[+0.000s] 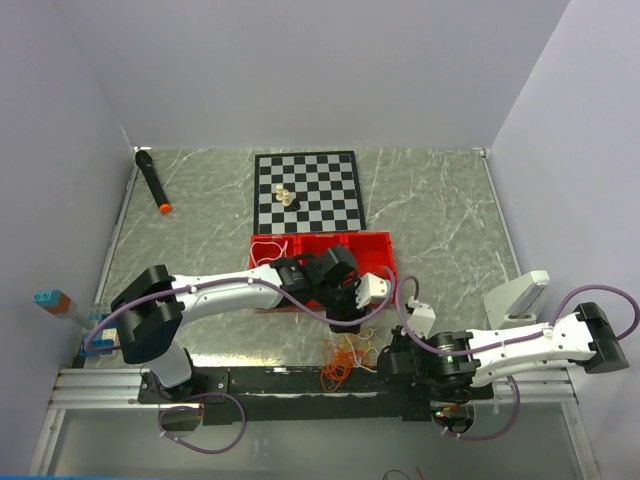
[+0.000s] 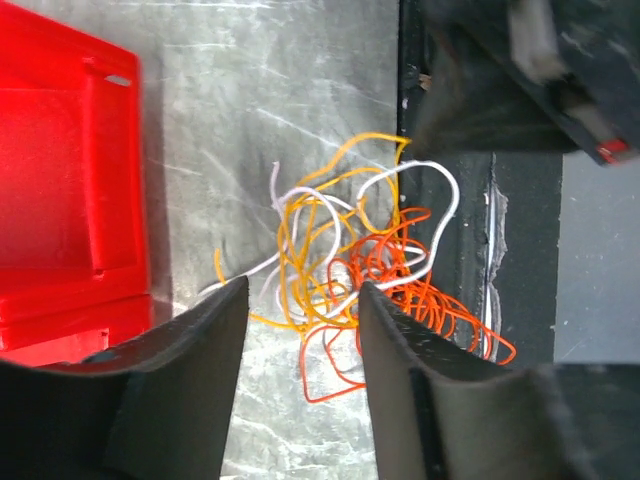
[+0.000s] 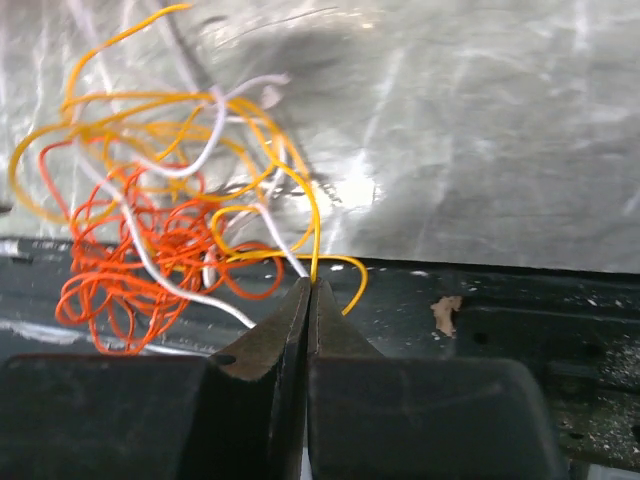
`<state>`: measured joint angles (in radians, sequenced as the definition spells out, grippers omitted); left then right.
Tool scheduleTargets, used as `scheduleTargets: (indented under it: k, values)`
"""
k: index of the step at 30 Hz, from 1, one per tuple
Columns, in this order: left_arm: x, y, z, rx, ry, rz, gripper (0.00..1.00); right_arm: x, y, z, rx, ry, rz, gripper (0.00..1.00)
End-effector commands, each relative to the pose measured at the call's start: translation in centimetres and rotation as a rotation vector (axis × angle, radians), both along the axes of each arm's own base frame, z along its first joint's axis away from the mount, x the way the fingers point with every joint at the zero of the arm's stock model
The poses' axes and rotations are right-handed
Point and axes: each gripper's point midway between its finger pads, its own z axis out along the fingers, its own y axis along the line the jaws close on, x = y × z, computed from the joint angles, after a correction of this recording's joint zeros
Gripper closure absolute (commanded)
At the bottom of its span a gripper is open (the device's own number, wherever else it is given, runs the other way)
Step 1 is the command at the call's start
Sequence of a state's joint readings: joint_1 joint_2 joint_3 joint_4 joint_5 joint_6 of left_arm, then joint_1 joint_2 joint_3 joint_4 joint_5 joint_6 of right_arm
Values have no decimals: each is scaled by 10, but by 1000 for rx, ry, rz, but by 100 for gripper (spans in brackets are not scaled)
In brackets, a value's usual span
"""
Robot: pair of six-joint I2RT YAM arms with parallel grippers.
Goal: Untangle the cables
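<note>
Grey marbled tabletop point(image 1: 450, 210), black rail point(image 1: 285, 382) along its near edge, pale plain walls point(image 1: 300, 70) on three sides. Right gripper point(image 3: 311, 285) sits low over the rail with its jaws fully closed. One yellow-orange strand point(image 3: 316, 245) is pinched right at the tips. That strand rises straight from the tips, then arcs left into the clump. A white strand also runs down beside the left finger; can't tell if it is caught too. Cables point(image 3: 130, 270) are one loose tangle just left of and beyond the right gripper's tips, half on the rail and half on the marble. Red-orange loops lie nearest, yellow-orange and white ones further out. Loops run every way, so the clump has no clear long axis. Left gripper point(image 2: 302, 300) hangs above the same tangle with its jaws apart in a clear gap. Strands show through that gap, but whether the fingers point(image 2: 190, 390) touch any is unclear, and nothing is gripped. In the top view the two grippers are near each other with the tangle between and just below them. Beyond the left gripper is a red tray point(image 1: 340, 248) with a white cord in one corner. Further out is a chessboard point(image 1: 320, 195) with a few pale pieces point(image 1: 284, 196). Far off to the left gripper's left lies a black stick with an orange tip point(image 1: 152, 182).
</note>
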<state>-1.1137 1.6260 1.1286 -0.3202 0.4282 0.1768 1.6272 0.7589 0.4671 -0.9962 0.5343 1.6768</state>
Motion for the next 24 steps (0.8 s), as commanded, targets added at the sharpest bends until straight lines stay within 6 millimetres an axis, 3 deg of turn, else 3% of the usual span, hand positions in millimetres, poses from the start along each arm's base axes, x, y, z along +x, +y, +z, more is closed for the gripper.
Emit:
scheduleTargets:
  k: [1,4,10,12,15,21,24]
  values:
    - [-15,-5,12,-8,-31,-59,54,8,-19,-2,-5,-6,-147,100]
    - [-15,0,14,6,-41,-66,63,8,-35,-5,-32,7,-204,100]
    - [-21,13,29,25,-31,-82,68,7,-43,-13,-35,22,-239,100]
    - [-26,18,31,32,-19,-94,60,7,-45,-15,-52,28,-254,100]
    - [-31,24,18,55,7,-99,41,6,-48,-16,-87,28,-269,100]
    - [-19,13,-9,60,-14,-58,32,6,-44,-14,-97,23,-262,100]
    - [5,0,-14,50,-86,26,31,5,-47,-14,-108,29,-271,100]
